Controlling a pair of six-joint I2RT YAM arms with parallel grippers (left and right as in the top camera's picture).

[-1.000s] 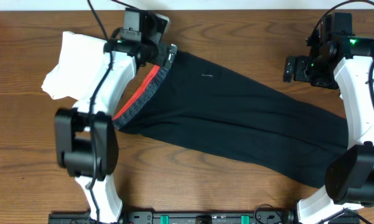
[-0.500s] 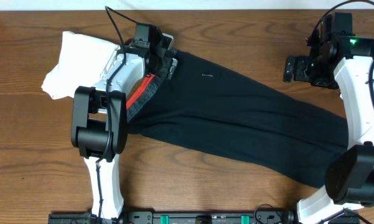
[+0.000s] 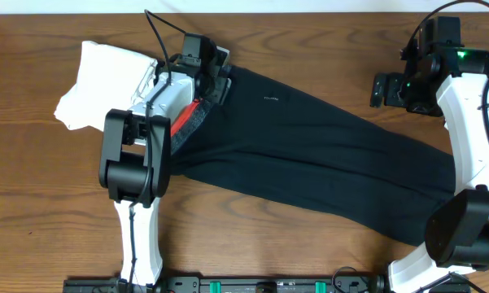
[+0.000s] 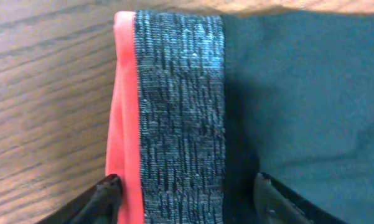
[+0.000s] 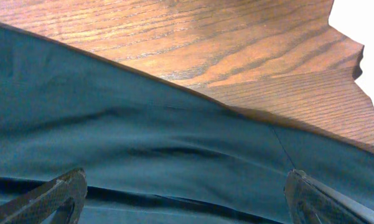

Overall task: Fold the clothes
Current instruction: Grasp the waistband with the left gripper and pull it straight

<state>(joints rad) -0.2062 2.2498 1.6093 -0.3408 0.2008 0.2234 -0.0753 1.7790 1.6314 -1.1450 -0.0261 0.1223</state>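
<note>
Left arm: reaches from the near edge up the table, white forearm lying over the waistband line, wrist tipped down at the top corner of the garment.

White cloth (image 3: 93,81): crumpled soft heap on the outer side of my left gripper (image 3: 211,72), near it, partly under my forearm.

Left gripper is closing. In the wrist view the dark fingers (image 4: 109,191) sit wide apart and straddle the waistband (image 4: 180,112). I can't tell whether the tips touch the fabric.

Waistband: heathered grey knit with a ribbed look, running straight away from the gripper. Red edging (image 4: 124,112) runs along its outer side, by one fingertip, with bare wood table (image 3: 32,203) beyond it.

Black pants (image 3: 325,163): smooth matte fabric, long tapered shape, laid flat. They run diagonally from my left gripper to the near right corner, with a few shallow creases.

Logo (image 3: 268,98): small white mark just past the waistband, too small to read.

Right arm: comes up the right edge of the table and bends inward. Right gripper (image 3: 377,89) points at the pants' far edge and is released. Its textured fingers (image 5: 56,196) are spread wide, nothing between them. Black fabric lies below and ahead of them, wood grain beyond.
</note>
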